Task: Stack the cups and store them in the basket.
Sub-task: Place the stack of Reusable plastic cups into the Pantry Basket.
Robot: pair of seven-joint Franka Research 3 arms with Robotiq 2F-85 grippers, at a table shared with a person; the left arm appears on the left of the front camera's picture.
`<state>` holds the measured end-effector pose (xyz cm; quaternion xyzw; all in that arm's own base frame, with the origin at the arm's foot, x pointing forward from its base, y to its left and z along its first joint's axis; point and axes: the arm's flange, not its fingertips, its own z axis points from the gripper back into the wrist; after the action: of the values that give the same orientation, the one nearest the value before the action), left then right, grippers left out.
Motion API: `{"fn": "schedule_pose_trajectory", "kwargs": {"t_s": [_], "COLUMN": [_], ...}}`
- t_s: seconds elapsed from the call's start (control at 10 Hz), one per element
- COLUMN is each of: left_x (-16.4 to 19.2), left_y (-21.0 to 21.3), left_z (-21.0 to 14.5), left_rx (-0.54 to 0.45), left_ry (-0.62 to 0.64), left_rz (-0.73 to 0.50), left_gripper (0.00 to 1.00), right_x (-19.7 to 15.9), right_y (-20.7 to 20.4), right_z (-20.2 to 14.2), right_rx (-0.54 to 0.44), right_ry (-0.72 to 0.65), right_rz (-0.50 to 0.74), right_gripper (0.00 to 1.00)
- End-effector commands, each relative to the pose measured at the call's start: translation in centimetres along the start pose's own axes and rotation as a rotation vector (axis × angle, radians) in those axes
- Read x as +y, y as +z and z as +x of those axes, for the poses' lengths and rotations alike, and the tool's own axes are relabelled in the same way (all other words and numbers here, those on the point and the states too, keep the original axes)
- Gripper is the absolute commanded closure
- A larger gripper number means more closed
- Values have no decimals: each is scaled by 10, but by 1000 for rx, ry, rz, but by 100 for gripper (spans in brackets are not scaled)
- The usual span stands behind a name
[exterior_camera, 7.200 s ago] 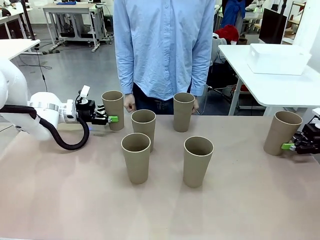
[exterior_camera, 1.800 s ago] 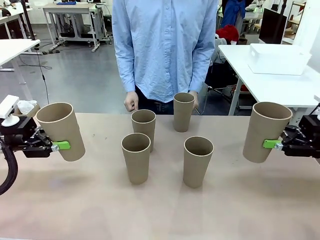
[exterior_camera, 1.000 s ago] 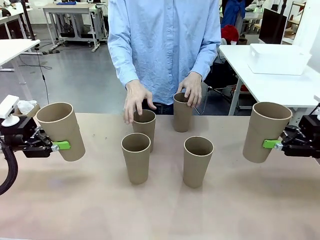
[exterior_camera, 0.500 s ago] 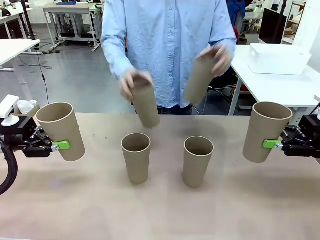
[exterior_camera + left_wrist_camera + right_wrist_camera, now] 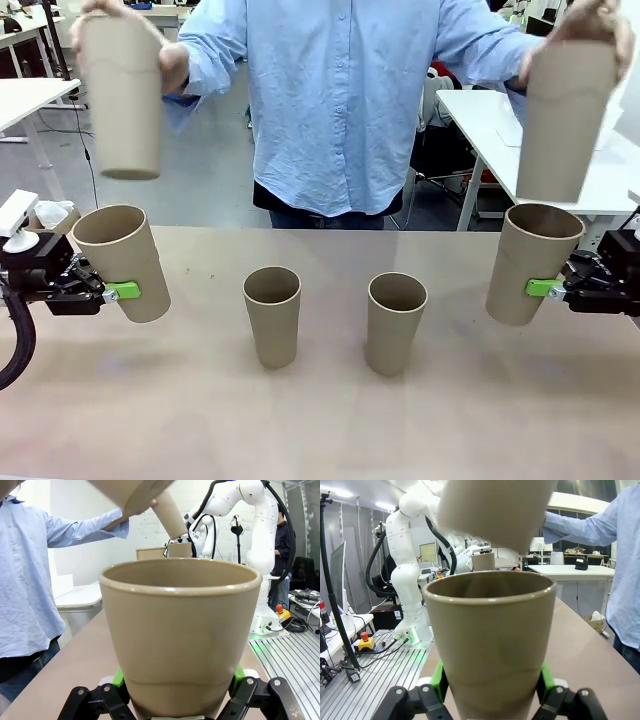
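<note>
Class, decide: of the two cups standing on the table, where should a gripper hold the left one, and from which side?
Probably its side wall near mid-height, approached level from the left. The cup stands upright and widens upward, so pads would resist it slipping down; the other standing cup occupies its right.

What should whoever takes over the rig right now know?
Left hand: shut on left cup, lifted off the table, upright.
Right hand: shut on right cup, also lifted and upright.
Person: holds two raised cups, one above the left cup, one above the right cup.
Table cups: two stand upright mid-table, apart.
Done: none nested yet.
Left: stack all six, then store them.
</note>
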<state>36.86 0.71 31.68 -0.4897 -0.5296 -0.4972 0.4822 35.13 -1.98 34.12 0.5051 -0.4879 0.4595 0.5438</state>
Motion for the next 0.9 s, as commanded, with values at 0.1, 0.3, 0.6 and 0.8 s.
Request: {"fn": "schedule_pose_trajectory", "kwargs": {"t_s": [0.1, 0.3, 0.6, 0.8], "left_x": [2, 2, 2, 2], "left_y": [1, 1, 1, 1], "left_z": [3, 3, 3, 3], "left_rx": [-11, -11, -11, -11], "left_ry": [-11, -11, -11, -11], "left_rz": [14, 14, 14, 14], "left_gripper": [14, 14, 14, 14], "right_x": [-1, -1, -1, -1], "right_y": [-2, -2, -2, -2], "right_z": [3, 3, 3, 3], "right_rx": [10, 10, 10, 10], "right_ry": [9, 9, 9, 9], "right_rz": [-3, -3, -3, -3], "right_gripper": [15, 15, 15, 15]}}
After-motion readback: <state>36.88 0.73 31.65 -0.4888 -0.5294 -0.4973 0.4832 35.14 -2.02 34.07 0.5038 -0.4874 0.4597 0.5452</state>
